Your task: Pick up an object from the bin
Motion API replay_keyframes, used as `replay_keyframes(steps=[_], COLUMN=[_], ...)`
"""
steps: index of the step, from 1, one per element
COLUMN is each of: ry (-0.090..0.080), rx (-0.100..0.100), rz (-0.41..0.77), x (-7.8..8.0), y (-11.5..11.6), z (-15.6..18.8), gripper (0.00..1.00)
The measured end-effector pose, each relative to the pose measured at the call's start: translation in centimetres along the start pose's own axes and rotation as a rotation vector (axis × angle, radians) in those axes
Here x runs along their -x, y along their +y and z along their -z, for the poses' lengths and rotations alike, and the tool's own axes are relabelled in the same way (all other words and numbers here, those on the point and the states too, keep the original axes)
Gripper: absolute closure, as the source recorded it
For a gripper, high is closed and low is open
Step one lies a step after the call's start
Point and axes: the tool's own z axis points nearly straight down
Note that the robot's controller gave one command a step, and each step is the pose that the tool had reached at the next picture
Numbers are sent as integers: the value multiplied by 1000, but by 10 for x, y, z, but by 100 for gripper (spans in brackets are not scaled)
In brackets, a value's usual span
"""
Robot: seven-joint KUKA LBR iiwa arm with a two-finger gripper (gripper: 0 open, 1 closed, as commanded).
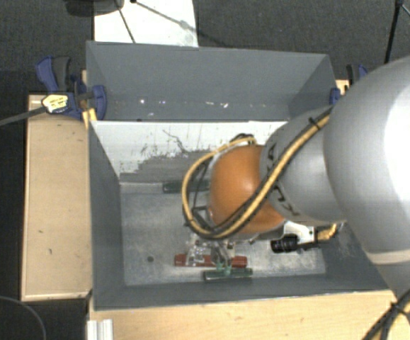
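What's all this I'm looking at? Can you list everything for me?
bin: one, grey metal, middle of the view
red thing: apparently one, red-brown, bin floor by the front wall, under the gripper
green thing: one, dark green, just in front of the red thing
dark bar: one, dark grey, floor's back left
arm: one, silver-grey, from the right
orange cover: one, on the wrist
cables: yellow and black, looped round the cover
gripper: one, low over the red thing
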Motion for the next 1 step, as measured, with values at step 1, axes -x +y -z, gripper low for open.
replay_keyframes(steps=[1], ry=[3], rx=[-8], rz=[7], x=[3], y=[-5], z=[52], gripper=[100])
